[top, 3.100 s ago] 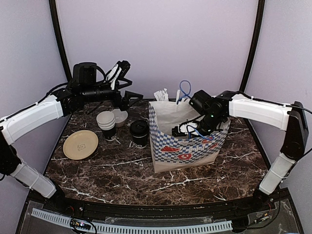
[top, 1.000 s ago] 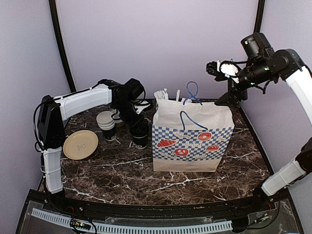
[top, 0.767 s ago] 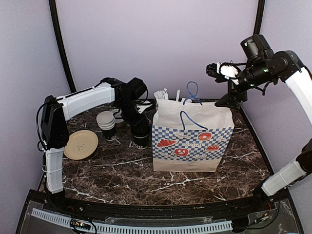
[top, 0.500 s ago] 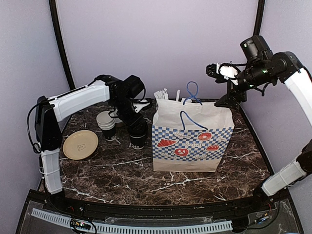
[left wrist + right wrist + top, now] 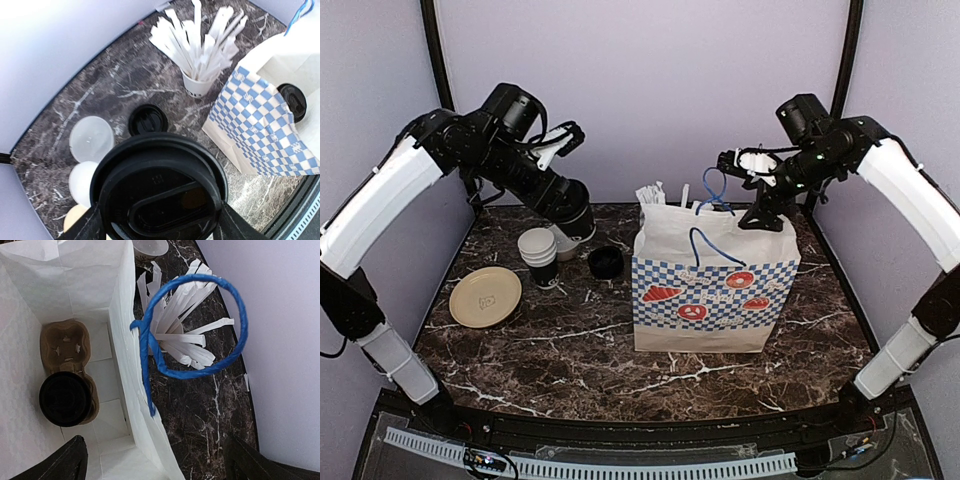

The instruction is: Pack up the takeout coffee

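The takeout coffee (image 5: 160, 197) is clamped between the left jaws, lid up, held in the air above the tabletop (image 5: 620, 340), left of the paper bag (image 5: 715, 290). The right jaws are spread wide over the bag's back rim, beside the blue handle (image 5: 195, 325).

Two robot arms. The left arm (image 5: 375, 212) and the right arm (image 5: 915, 195) each had long smooth white casings, rounded black joints, and thin black cables looping loosely near the black wrists.
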Controlling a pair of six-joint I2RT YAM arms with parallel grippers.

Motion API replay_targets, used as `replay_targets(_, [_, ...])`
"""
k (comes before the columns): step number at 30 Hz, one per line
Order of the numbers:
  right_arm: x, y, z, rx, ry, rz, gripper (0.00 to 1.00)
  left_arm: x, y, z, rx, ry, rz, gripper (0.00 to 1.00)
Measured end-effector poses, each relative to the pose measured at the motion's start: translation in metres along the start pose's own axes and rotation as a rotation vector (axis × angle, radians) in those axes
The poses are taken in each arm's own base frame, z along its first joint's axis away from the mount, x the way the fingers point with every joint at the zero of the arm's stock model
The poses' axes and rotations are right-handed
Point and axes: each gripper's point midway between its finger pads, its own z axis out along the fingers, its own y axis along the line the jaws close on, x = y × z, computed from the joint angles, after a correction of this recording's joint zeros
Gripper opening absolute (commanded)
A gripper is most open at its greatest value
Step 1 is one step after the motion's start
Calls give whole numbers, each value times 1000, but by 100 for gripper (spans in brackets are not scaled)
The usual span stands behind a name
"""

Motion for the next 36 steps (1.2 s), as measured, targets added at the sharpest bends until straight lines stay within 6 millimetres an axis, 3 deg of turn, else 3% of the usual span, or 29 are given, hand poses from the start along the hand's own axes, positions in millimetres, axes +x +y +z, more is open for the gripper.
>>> replay_targets(4, [9, -5, 32, -36, 38, 20, 81, -14, 7, -30, -36, -80, -3, 63])
replay_targets(8, [8, -7, 52, -68, 36, 22, 61, -26, -3, -51, -16, -154, 30, 62])
replay_targets(14, [-7, -3, 55, -127, -28, 8, 3, -54, -52, -82, 152, -309, 119, 61])
replay_targets(15, [-9, -2, 54, -135, -37, 9, 0, -59, -62, -87, 186, -337, 134, 60])
replay_targets(20, [-18, 10, 49, -169, -73, -9, 0, -75, -98, -103, 302, -427, 209, 60])
replay_targets(24, [-30, 35, 38, -198, -101, -47, 0, -80, -122, -100, 363, -447, 264, 60])
replay_targets(28, [-44, 69, 19, -247, -155, -75, 0, -77, -160, -86, 430, -425, 355, 60])
replay_targets(32, [-49, 85, 1, -288, -212, -60, 0, -66, -198, -71, 482, -390, 455, 59])
replay_targets(36, [-49, 98, -8, -342, -238, -41, 0, -53, -222, -66, 494, -372, 528, 59])
